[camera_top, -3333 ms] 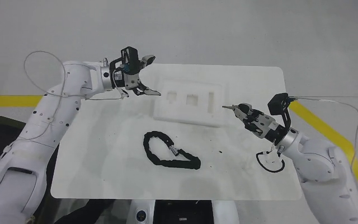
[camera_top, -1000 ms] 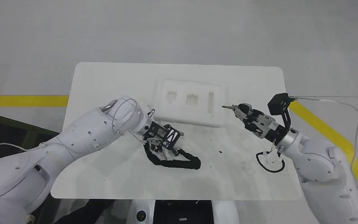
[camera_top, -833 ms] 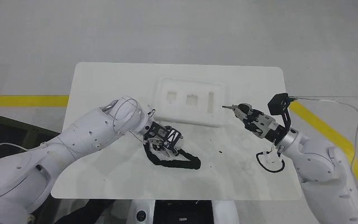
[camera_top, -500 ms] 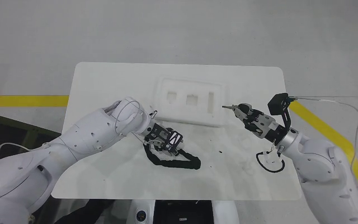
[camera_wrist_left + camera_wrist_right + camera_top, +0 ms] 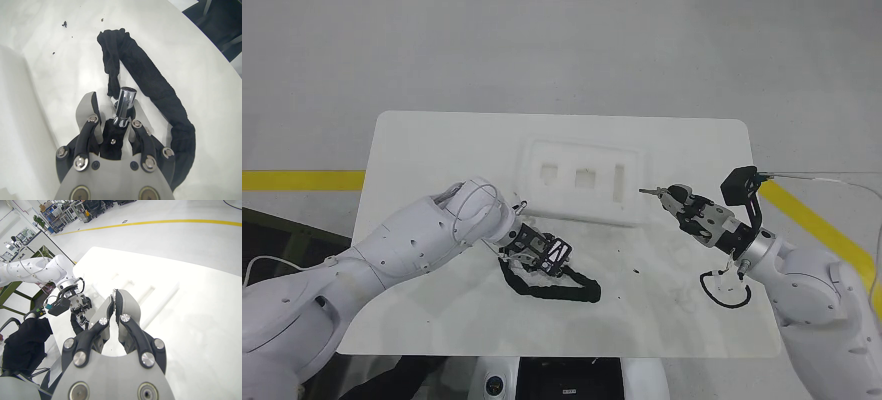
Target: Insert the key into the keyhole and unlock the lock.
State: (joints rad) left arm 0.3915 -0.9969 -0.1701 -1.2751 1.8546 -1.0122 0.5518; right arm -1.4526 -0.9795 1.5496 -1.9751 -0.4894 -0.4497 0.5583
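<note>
The lock [image 5: 560, 283], a chain in a black fabric sleeve, lies in a loose loop on the white table [image 5: 442, 160], towards the near edge and just in front of a white foam tray [image 5: 572, 208] with shallow recesses. The left gripper [image 5: 545, 255] is down over one end of that loop. In its wrist view the left gripper's fingers [image 5: 93, 106] stand apart on either side of the chrome lock cylinder [image 5: 125, 103], which juts out of the sleeve. The cylinder rests against one finger (a clear gap shows on the other side), so it is straddled rather than clamped. The rest of the sleeve curves away from the cylinder and back round beside the gripper. The right gripper [image 5: 667, 192] hangs over the table well apart from the lock, off the tray's right end, its fingers pressed together on the key [image 5: 647, 190]. The thin metal blade sticks out past the fingertips and points towards the tray. A few dark specks [image 5: 64, 23] lie on the table beyond the loop.
</note>
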